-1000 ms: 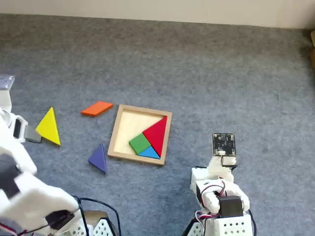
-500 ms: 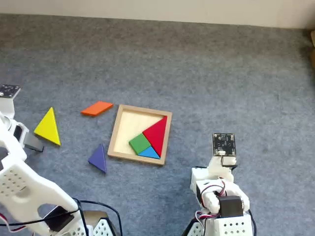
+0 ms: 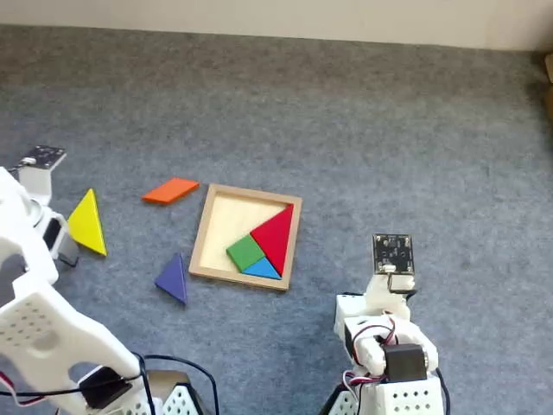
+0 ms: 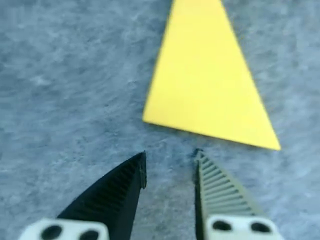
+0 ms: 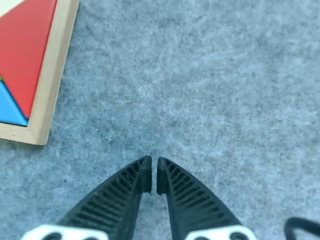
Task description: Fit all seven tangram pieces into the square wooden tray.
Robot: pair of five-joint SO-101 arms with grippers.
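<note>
Left gripper ajar, right gripper tight.

Bare carpet lies between the yellow triangle and tray.

Brightly and evenly lit from overhead in the high view, soft and flat across the grey carpet. Pale sheen on the bare floor of the wooden tray. Close to glare on the white left arm at seven o'clock and on the right arm at five o'clock. In the left wrist view, just a thin dark line of shadow along the edge of the yellow triangle nearest the left gripper, and dimmer carpet close under its fingers.
</note>
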